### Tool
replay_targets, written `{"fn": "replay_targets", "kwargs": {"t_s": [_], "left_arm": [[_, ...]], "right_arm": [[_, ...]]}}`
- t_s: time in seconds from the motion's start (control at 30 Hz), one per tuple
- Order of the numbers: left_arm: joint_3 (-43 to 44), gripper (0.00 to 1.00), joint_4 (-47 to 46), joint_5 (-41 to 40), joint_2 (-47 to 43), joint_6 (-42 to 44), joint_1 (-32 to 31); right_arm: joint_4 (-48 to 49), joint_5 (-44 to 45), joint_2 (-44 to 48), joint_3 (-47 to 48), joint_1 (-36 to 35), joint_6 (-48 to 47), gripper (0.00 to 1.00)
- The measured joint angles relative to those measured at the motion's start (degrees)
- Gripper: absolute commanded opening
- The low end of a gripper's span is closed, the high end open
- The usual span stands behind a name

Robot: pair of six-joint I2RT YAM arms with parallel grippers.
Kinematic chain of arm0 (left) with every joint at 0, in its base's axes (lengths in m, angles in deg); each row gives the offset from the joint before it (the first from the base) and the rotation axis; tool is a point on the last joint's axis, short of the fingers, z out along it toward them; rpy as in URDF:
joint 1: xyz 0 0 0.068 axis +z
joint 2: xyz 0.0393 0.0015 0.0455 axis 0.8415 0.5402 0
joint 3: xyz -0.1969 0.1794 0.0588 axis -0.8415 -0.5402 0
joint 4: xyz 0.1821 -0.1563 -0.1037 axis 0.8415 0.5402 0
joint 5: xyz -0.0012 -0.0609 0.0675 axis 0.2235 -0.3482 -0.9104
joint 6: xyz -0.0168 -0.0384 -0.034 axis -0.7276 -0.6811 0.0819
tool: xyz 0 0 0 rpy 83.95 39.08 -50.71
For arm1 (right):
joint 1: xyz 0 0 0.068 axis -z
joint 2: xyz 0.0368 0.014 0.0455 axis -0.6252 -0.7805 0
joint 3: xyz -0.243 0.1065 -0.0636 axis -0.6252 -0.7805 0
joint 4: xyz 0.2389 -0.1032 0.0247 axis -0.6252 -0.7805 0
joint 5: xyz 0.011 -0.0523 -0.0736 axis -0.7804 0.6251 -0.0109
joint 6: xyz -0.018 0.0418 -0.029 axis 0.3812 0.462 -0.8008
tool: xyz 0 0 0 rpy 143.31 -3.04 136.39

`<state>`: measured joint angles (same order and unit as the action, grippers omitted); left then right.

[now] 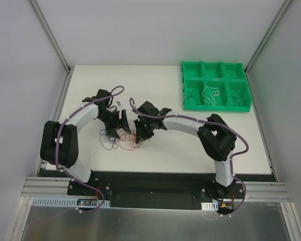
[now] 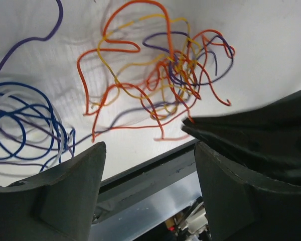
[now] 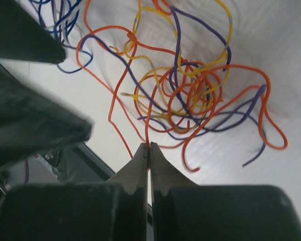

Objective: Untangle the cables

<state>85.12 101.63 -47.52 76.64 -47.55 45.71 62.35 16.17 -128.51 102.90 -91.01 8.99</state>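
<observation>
Loose multicoloured knot of cables [image 2: 176,70]

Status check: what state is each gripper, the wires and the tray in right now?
Right gripper: shut on an orange wire from the knot.
Left gripper: open, empty.
Wire knot: tangled orange, yellow and purple strands.
Blue wire coil: loosely coiled beside the knot.
Green tray: wires in three compartments.

— Spotted a green tray [image 1: 215,79] at the far right corner of the white table [image 1: 190,155]; split into six compartments, two rows of three.
— Noted. Also saw a black base plate [image 1: 155,187] along the near edge, an aluminium rail [image 1: 40,188] beside it, a grey metal sheet [image 1: 150,223] nearer still, and plain white walls [image 1: 155,30] around
</observation>
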Motion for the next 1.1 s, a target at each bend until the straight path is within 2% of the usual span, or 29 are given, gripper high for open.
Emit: {"fn": "replay_targets", "kwargs": {"t_s": [0.13, 0.23, 0.37, 0.5, 0.73, 0.8, 0.87, 1.1], "left_arm": [[0.0, 0.65, -1.0, 0.4, 5.9, -0.5, -0.5], [0.0, 0.67, -1.4, 0.0, 9.7, -0.6, -0.9], [0.4, 0.71, -1.1, -0.9, 12.5, -0.6, -1.2], [1.7, 0.72, -0.8, -2.1, 13.2, -0.6, -1.2], [2.3, 0.73, -0.6, -3.1, 14.1, -0.6, -1.1], [2.3, 0.73, -0.4, -3.3, 14.1, -0.6, -1.0], [2.2, 0.73, -0.3, -3.5, 14.1, -0.6, -0.6], [1.8, 0.72, 0.4, -3.7, 14.1, -0.3, 1.8]], "right_arm": [[-1.3, 0.0, 5.1, -1.0, 0.2, 0.5, 0.00], [-1.6, -0.2, 11.3, -0.1, 0.4, 1.6, 0.00], [-2.3, 0.3, 17.7, 7.4, 0.6, 3.0, 0.00], [-2.6, 0.4, 21.8, 20.7, 1.7, 5.0, 0.00], [-6.3, 3.4, 21.7, 54.6, 4.2, 4.8, 0.00], [-5.7, 3.9, 22.1, 60.5, 4.7, 4.6, 0.00], [-4.2, 4.2, 24.4, 62.3, 6.4, 5.0, 0.00], [-0.5, 6.2, 32.0, 58.8, 13.7, 6.4, 0.00]]}}
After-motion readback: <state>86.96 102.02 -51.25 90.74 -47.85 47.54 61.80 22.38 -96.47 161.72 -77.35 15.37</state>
